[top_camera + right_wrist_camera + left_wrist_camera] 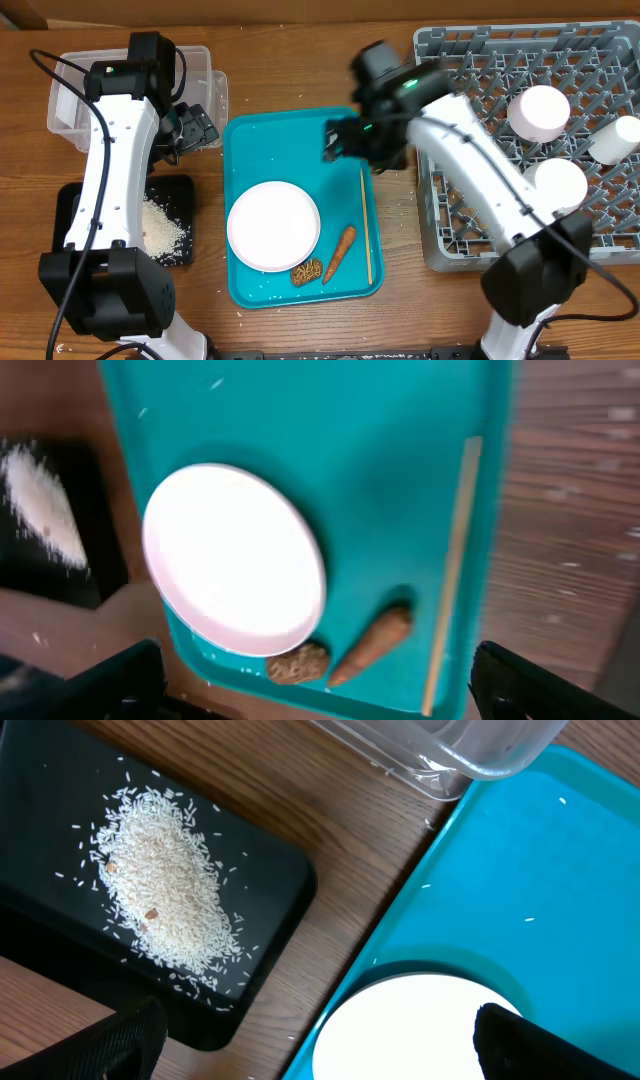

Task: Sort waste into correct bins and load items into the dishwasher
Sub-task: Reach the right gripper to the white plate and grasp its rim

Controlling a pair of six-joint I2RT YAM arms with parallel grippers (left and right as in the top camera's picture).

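On the teal tray (300, 150) lie a white plate (273, 225), an orange-brown carrot piece (340, 252) and a brown ridged lump (306, 270). White rice (165, 228) is heaped on the black tray bin (75, 205); the clear tub bin (130, 90) stands behind it. Three white cups (538, 112) sit in the grey dishwasher rack (470, 90). My left gripper (195, 128) hangs open between the tub and the teal tray, holding nothing. My right gripper (340, 140) is open above the tray's back part, empty. Its wrist view shows the plate (235, 560), lump (297, 662) and carrot (372, 645) below.
A thin wooden stick (365, 225) lies along the teal tray's right side. Stray rice grains dot the tray and the wood beside it. In the left wrist view the rice (160, 895), the tub's corner (450, 750) and the plate's rim (410, 1030) show.
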